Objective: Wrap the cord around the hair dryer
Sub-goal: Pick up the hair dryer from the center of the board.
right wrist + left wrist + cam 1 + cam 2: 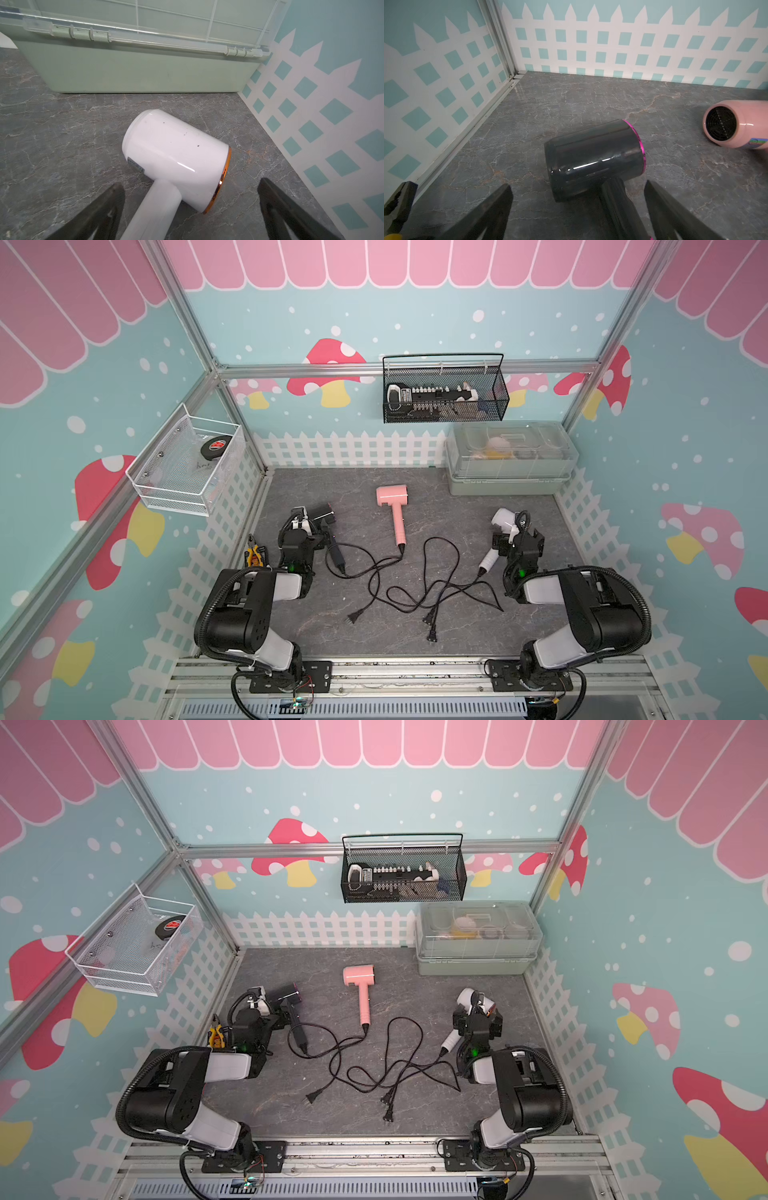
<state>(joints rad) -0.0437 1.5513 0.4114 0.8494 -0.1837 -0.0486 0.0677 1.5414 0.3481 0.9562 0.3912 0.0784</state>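
Shows three hair dryers flat on a grey marbled table [478,632]. Puts the pink hair dryer [392,497] mid-table toward the back, head away from the arms, handle pointing at them. Leaves the black cords [415,607] unwrapped, trailing from the handle ends into one loose tangle in the middle of the table, with three plugs [432,635] at its near edge. Catches the left gripper [577,185] poised over the black hair dryer [593,158] at the table's left side, fingers spread wide to either side of the handle and clear of it. Mirrors that opposite: right gripper [191,182] above the white hair dryer [176,158], fingers likewise spread apart astride the handle, gripping nothing. Sets a green box [507,485] with a clear lid in the back right corner, beyond the white dryer. Hangs a black wire basket [444,414] on the back wall and a white mesh basket [174,489] on the left wall. Tucks yellow-handled pliers [254,556] beside the left arm.
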